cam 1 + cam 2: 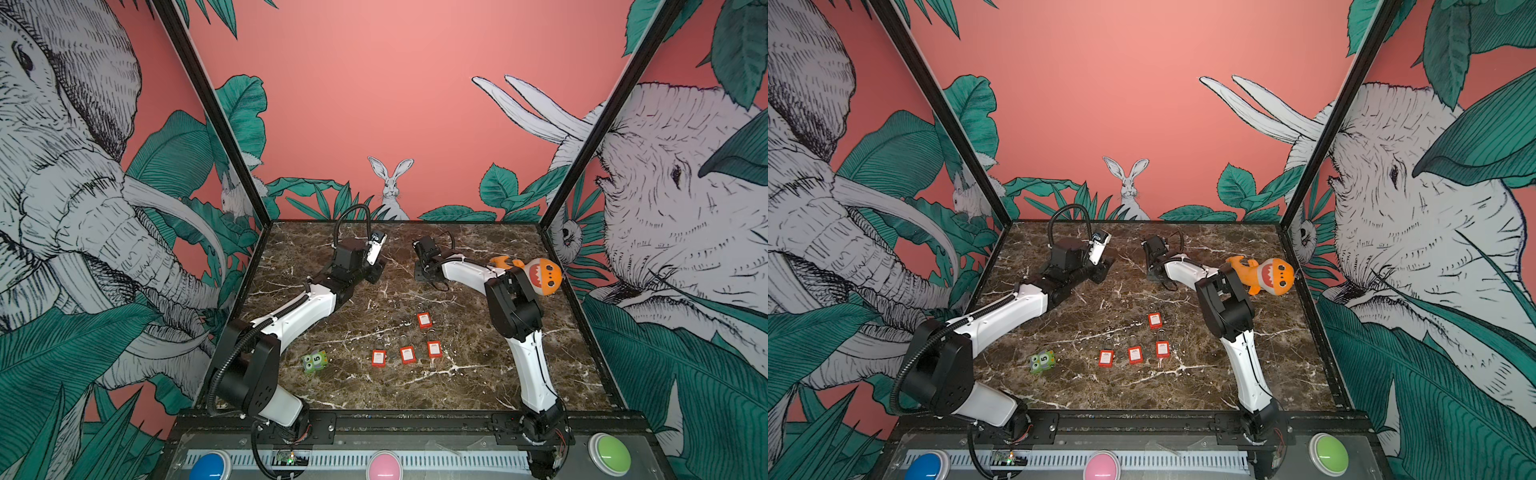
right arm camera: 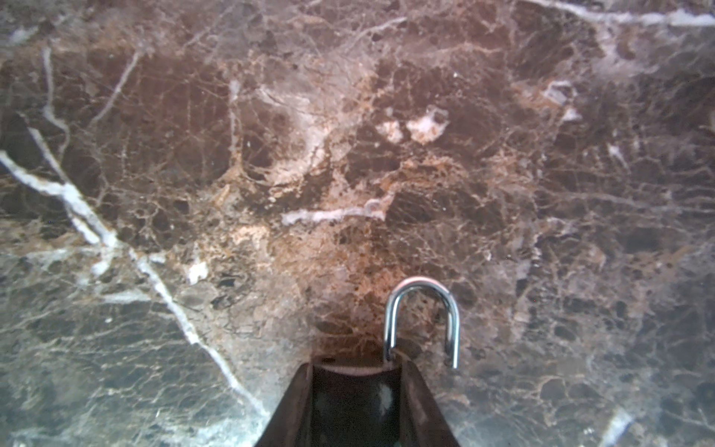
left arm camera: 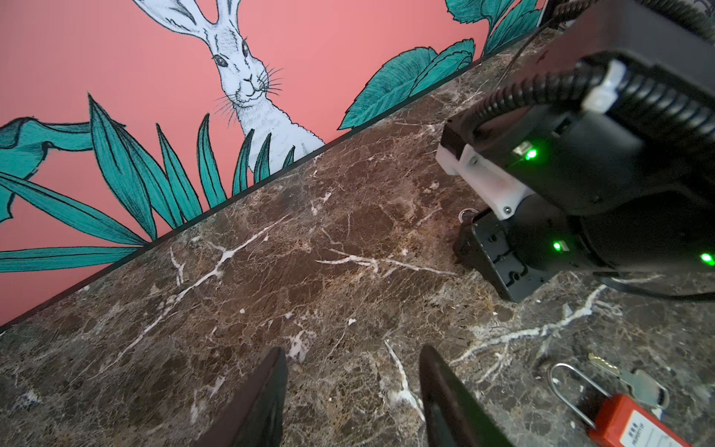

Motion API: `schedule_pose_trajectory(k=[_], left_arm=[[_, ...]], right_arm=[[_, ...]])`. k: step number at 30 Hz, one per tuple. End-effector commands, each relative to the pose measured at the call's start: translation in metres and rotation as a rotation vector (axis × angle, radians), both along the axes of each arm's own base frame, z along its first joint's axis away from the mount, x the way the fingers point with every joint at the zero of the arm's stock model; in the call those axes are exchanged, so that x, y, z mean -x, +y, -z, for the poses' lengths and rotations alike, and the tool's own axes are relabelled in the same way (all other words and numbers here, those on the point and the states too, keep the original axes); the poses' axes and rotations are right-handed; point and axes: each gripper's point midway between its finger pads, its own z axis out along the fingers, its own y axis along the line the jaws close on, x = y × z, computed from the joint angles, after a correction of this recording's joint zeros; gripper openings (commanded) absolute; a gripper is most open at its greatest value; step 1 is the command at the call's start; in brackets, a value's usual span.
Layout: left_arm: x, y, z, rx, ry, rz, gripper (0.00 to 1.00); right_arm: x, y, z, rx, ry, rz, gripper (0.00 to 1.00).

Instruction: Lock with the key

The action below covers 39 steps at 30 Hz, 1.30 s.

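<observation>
Brown marble tabletop (image 1: 478,374), white-veined, under two arms. Five padlocks counted.

Four red ones flat on the near half in both top views:
- rear padlock (image 1: 424,320), alone;
- a row of three just in front: left padlock (image 1: 378,358), middle padlock (image 1: 407,355), right padlock (image 1: 434,349), all apart from each other.

Fifth padlock (image 2: 390,329) toward the far side, in the right gripper (image 2: 356,365). Jaws clamped on its body. Steel shackle (image 2: 421,283) poking out past the fingertips, swung open, one leg ending free over the marble.

Left gripper (image 3: 352,350) also toward the far side, jaws apart, only bare marble between, nothing held.

One key (image 3: 638,381) in the left wrist view, flat on the marble, just beside the shackle of a red padlock (image 3: 623,420), apart from both grippers. Not clear which of the four.

One green number toy (image 1: 316,360) near the left arm. One orange shark plush (image 1: 544,274) behind the right arm. Three round buttons along the front rail: blue button (image 1: 210,465), pink button (image 1: 384,465), green button (image 1: 611,455).
</observation>
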Motion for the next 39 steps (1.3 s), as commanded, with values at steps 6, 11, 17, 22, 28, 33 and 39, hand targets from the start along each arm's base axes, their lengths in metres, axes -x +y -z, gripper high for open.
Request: schedule_pose_trajectory(k=[6,11,17,22,28,33,39], left_arm=[[0.002,-0.004,-0.016,0.011,-0.027,0.037,0.57],[0.008,-0.003,-0.022,-0.01,-0.069,0.067,0.54],[0.035,-0.018,-0.028,-0.048,-0.195,0.277,0.55],[0.053,-0.024,-0.029,-0.053,-0.19,0.422,0.65],[0.073,-0.037,-0.035,0.096,-0.114,0.616,0.65],[0.091,-0.053,-0.032,0.145,-0.109,0.788,0.61],[0.104,-0.061,-0.029,0.091,-0.267,0.957,0.57]], right_arm=[[0.016,0.005,-0.018,0.022,-0.046,-0.184,0.09],[0.021,0.023,-0.076,0.006,-0.237,-0.457,0.04],[0.068,0.042,-0.118,0.012,-0.315,-0.907,0.03],[0.101,0.031,-0.134,-0.001,-0.28,-1.092,0.02],[0.135,0.024,-0.161,-0.143,-0.293,-1.233,0.05],[0.165,0.022,-0.176,-0.195,-0.332,-1.371,0.05],[0.202,0.017,-0.194,-0.255,-0.38,-1.522,0.05]])
